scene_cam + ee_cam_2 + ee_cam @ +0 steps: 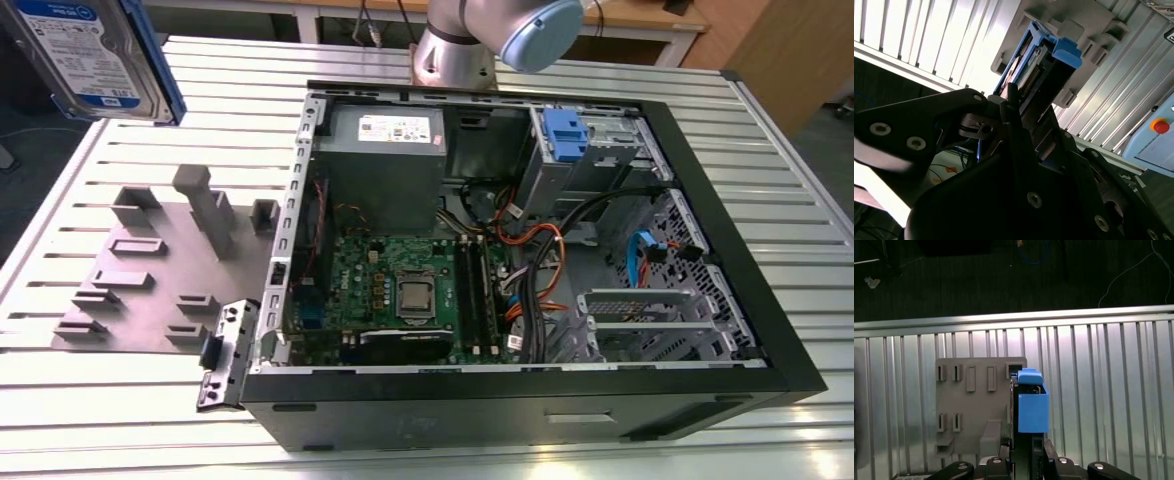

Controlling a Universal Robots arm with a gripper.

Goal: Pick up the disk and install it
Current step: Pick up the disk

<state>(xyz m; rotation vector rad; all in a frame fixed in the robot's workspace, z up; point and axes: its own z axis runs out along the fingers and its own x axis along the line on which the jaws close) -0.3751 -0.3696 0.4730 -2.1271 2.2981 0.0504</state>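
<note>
In the exterior view the disk [91, 55] hangs in the air at the far corner on the exterior view's left. It is above the slatted metal table [801, 200] and well apart from the open computer case [534, 420]. Its white-and-blue label [80, 45] faces the camera and carries several printed lines. The upper part of the disk is cut off by the edge of the picture.

This view also gives the inside of the case. There is a green motherboard [400, 290] and a grey power-supply box [380, 170] with a white sticker [395, 128]. A second blue-handled drive carrier [566, 135] sits at the far side, toward the exterior view's right. A grey fixture plate [160, 270] lies on the table just beside the case, on the exterior view's left. The arm base [461, 45] stands beyond the case.

In the first wrist view the gripper [1025, 455] is clamped on the disk, one finger on each flat side. The disk is seen edge-on, so the label is hidden. Its blue end handle [1032, 407] points away from the gripper, over the edge of the fixture plate [976, 405] far below.

In the second wrist view the black gripper body covers most of the disk. The blue end handle [1064, 52] and a short part of a blue rail stand out from it. A red button [1160, 125] on a pale blue box appears at the side.
</note>
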